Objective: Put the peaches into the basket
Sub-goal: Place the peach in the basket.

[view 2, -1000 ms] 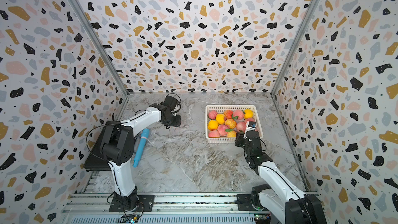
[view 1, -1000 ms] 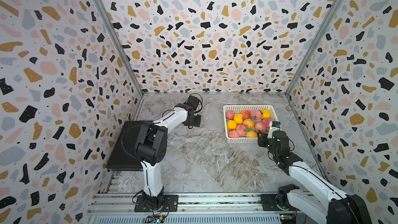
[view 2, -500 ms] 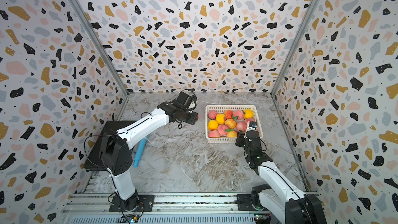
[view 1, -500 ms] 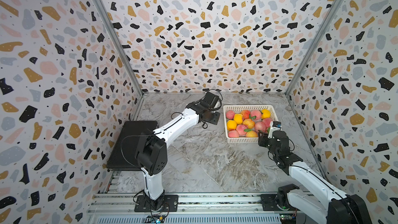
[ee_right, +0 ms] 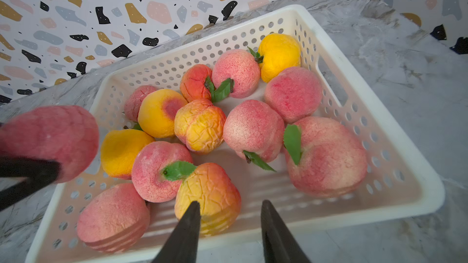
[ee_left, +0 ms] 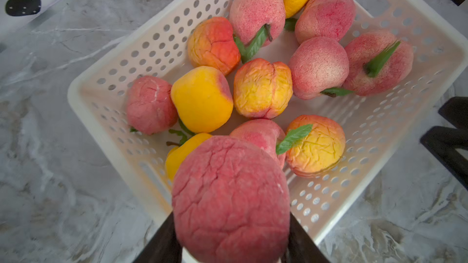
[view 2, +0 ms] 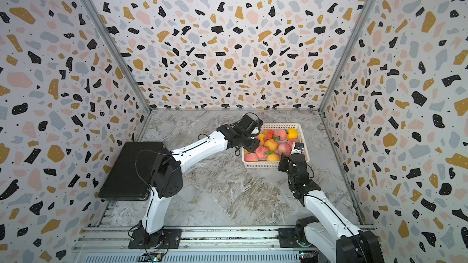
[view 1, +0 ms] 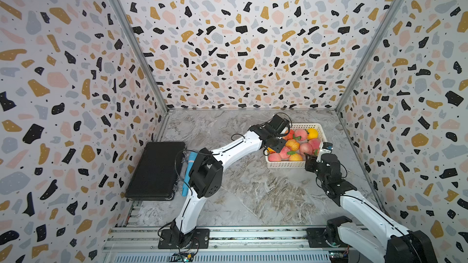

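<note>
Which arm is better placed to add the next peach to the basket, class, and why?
Left. The left gripper holds a red peach at the edge of the basket, probably ready to release. The right gripper is open and empty.

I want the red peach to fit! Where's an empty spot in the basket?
For the red peach in the left gripper: a bare patch of basket floor lies by the near wall, between the wrinkled orange peach and the big pink peach, ahead of the right gripper. The middle and far side are crowded. The table around the basket is bare.
</note>
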